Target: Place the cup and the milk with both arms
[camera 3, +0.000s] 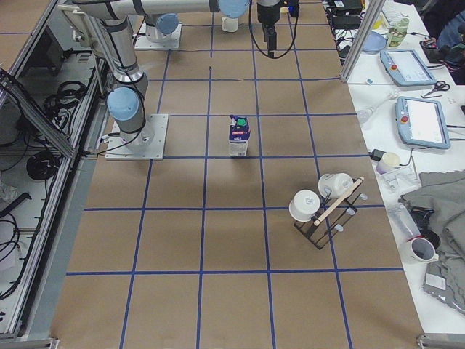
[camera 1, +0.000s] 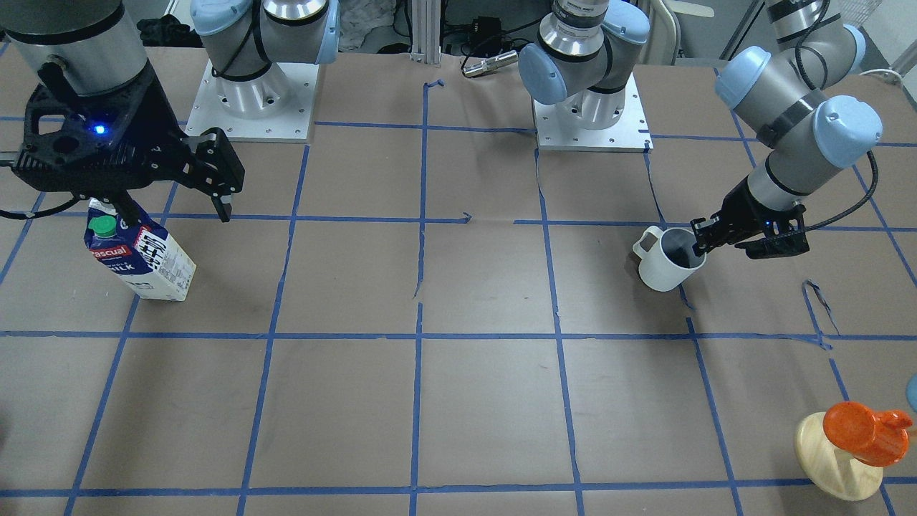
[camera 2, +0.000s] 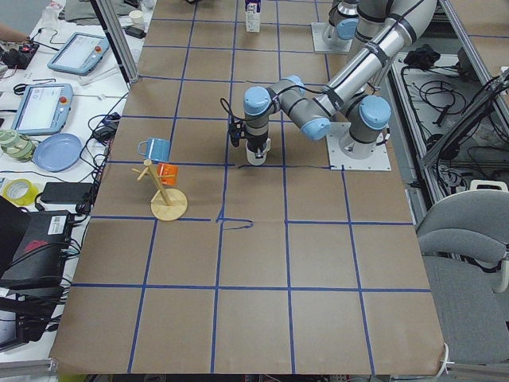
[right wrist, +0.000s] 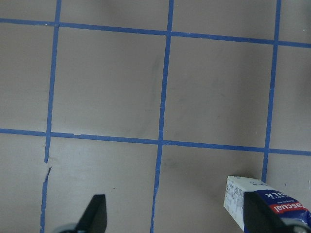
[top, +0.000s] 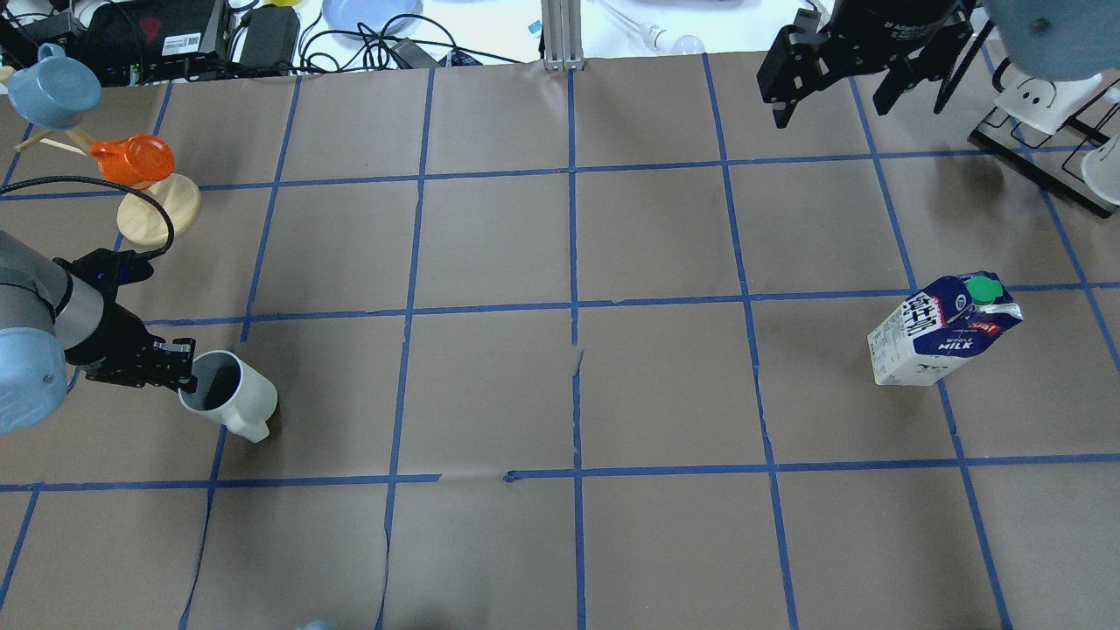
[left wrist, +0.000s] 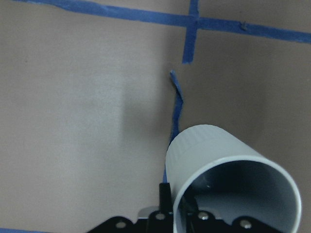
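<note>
Left gripper (top: 184,378) pinches cup (top: 234,399) rim, one finger inside; cup upright, robot's left side. Hard, probably slick: may pivot. Right gripper (camera 1: 179,208) wide open, empty, high over upright milk (top: 941,337); carton likely dents, take mid-body flats.

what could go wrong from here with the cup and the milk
1. The left gripper pinches the cup by its rim alone; it might swivel or slip.
2. The milk sits off to one side of the open right gripper, beside one of its fingers, not between them; a straight descent might knock it over.
</note>
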